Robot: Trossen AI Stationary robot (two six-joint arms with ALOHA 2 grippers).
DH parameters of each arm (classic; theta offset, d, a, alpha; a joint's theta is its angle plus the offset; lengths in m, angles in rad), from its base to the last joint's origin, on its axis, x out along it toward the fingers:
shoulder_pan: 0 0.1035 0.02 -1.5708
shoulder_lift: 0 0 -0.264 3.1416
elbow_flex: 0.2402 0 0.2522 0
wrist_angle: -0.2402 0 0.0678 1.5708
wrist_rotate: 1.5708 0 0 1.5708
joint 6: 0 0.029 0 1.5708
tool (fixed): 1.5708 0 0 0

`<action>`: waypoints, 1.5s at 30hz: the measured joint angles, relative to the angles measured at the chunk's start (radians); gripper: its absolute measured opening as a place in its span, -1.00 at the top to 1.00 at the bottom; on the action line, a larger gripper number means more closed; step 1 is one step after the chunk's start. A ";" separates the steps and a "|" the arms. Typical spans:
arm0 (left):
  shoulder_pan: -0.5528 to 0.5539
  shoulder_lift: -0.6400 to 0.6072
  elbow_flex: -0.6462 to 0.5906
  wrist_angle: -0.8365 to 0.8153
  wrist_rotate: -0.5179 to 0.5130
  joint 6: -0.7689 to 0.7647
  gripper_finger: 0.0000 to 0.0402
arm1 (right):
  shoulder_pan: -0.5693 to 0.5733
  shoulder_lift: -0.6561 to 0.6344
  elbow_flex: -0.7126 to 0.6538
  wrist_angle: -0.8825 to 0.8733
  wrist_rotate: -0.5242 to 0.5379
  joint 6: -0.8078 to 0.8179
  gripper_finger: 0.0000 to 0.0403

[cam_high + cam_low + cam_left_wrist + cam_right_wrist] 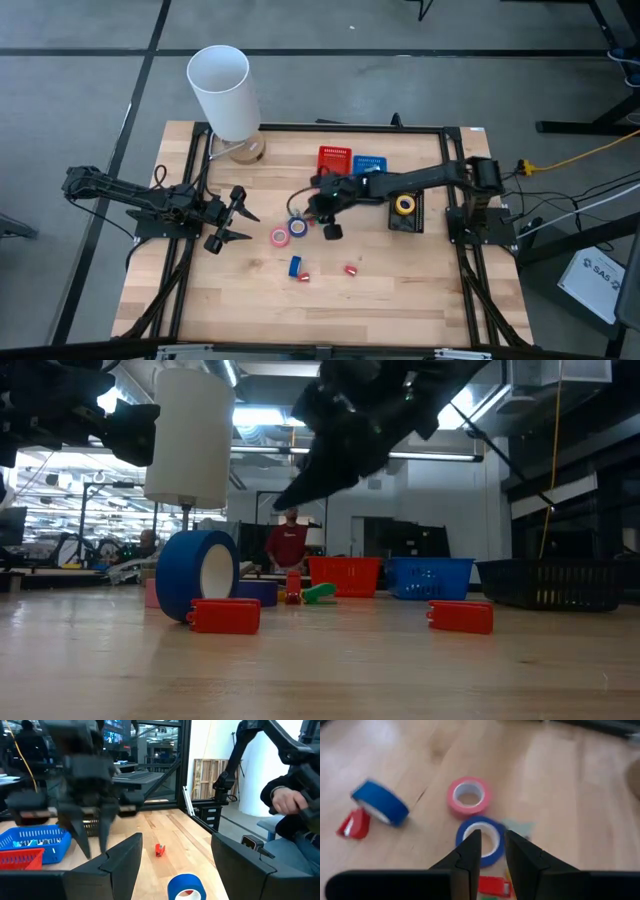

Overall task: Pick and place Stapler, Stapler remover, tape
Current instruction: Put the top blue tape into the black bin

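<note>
The right gripper [492, 851] is held just above the flat blue tape roll [481, 840], fingers narrowly parted and empty. A pink tape roll [468, 795] lies flat just beside that blue roll, and an upright blue roll [380, 802] with a small red piece [354, 824] is found farther from it. The left gripper [232, 217] is held partly open and empty, well apart from the flat blue roll.

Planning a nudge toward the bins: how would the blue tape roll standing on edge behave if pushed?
The blue tape roll standing on its edge would probably roll or topple: only its narrow rim meets the wooden table. It likely feels light, being a hollow ring. The small red block beside it might stop it.
</note>
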 joint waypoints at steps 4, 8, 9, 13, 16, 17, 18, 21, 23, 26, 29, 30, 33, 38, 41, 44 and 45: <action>0.000 0.000 0.000 0.000 0.000 0.000 -0.17 | 0.034 0.074 0.033 0.000 -0.007 -0.051 0.57; 0.000 0.000 0.000 0.000 0.000 0.000 -0.17 | 0.056 0.117 0.052 0.002 -0.007 -0.059 0.57; 0.000 0.000 0.000 0.000 0.000 0.000 -0.17 | 0.058 0.120 0.053 0.002 -0.007 -0.067 0.57; 0.000 0.000 0.000 0.000 0.000 0.000 -0.17 | 0.062 0.121 0.056 0.007 -0.007 -0.119 0.57; 0.000 0.000 0.000 0.000 0.000 0.000 -0.17 | 0.062 0.121 0.056 0.007 -0.007 -0.126 0.55; 0.000 0.000 0.000 0.000 0.000 0.000 -0.17 | 0.062 0.121 0.056 0.008 -0.007 -0.127 0.53; 0.000 0.000 0.000 0.000 0.000 0.000 -0.17 | 0.061 0.121 0.056 0.008 -0.007 -0.130 0.50; 0.000 0.000 0.000 0.000 0.000 0.000 -0.17 | 0.061 0.121 0.056 0.013 -0.006 -0.133 0.36; 0.000 0.000 0.000 0.000 0.000 0.000 -0.17 | 0.062 0.121 0.056 0.015 -0.006 -0.130 0.26; 0.000 0.000 0.000 0.000 0.000 0.000 -0.17 | 0.060 0.134 0.056 0.034 -0.005 -0.129 0.14; 0.000 0.000 0.000 0.000 0.000 0.000 -0.17 | 0.060 0.168 0.056 0.078 -0.003 -0.131 0.08; 0.000 0.000 0.000 0.000 0.000 0.000 -0.17 | 0.060 0.180 0.056 0.093 -0.003 -0.133 0.07; 0.000 0.000 0.000 0.000 0.000 0.000 -0.17 | 0.060 0.208 0.056 0.114 -0.003 -0.133 0.06; 0.000 0.000 0.000 0.000 0.000 0.000 -0.17 | 0.054 0.236 0.056 0.116 -0.003 -0.133 0.13; 0.000 0.000 0.000 0.000 0.000 0.000 -0.17 | 0.054 0.238 0.056 0.100 0.006 -0.132 0.22; 0.000 0.000 0.000 0.000 0.000 0.000 -0.17 | 0.054 0.238 0.056 0.083 0.036 -0.132 0.38; 0.000 0.000 0.000 0.000 0.000 0.000 -0.17 | 0.053 0.237 0.056 0.077 0.043 -0.132 0.45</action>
